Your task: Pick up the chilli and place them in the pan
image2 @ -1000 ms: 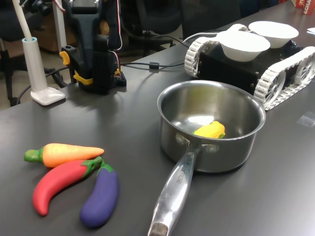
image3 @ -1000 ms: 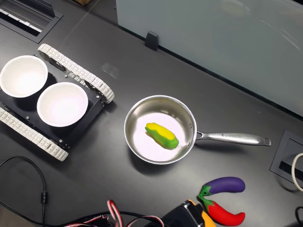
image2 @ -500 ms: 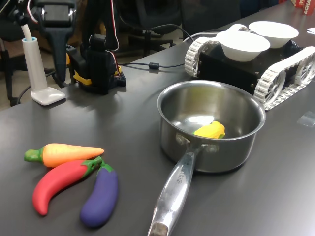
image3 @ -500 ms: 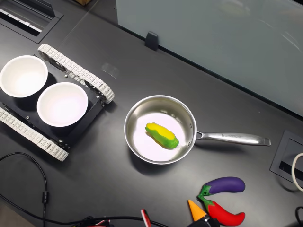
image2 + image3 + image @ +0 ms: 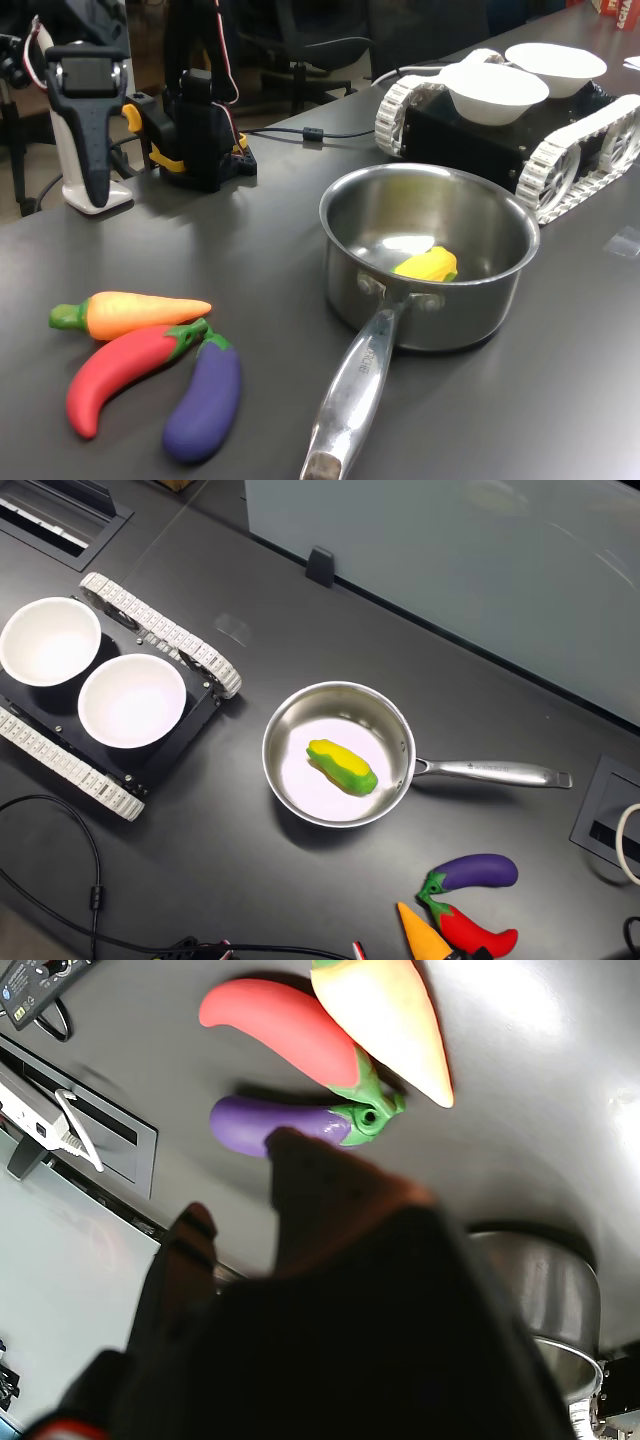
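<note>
The gripper (image 5: 92, 190) hung at the first exterior view's far left, clear of the table; its fingers (image 5: 300, 1175) seemed parted, though blurred in the wrist view. The chilli (image 5: 125, 370) lay at near left between carrot (image 5: 135, 312) and eggplant (image 5: 203, 400). Right of them, the pan (image 5: 430, 255) held a yellow-green toy (image 5: 428, 265).

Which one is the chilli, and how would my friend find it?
Find the shiny steel pan on the dark table; three toy vegetables lie side by side toward the first exterior view's left. The chilli is the middle one, between the orange carrot and the purple eggplant. It alone is glossy red, curved, with a green stem cap.
</note>
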You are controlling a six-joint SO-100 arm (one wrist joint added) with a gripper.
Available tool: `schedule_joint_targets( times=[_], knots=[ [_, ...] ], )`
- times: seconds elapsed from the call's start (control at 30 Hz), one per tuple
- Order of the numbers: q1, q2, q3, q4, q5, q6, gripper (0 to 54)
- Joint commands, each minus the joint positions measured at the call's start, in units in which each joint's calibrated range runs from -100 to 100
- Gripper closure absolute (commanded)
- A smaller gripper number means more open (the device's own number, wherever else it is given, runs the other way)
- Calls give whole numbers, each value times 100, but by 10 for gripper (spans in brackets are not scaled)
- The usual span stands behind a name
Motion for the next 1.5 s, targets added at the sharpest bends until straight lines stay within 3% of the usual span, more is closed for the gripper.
schedule_joint_targets(
  times=[0.0, 0.27, 0.73, 0.9, 1.47],
  knots=[
    [143, 88, -541, -368, 166, -82, 283],
    [223, 509, -596, -624, 527, -82, 231],
    [74, 1218, -841, -905, 1187, -65, 223],
    [-64, 1505, -814, -1144, 1260, -65, 215],
    [-557, 2365, -741, -1127, 1309, -6, 228]
  ],
)
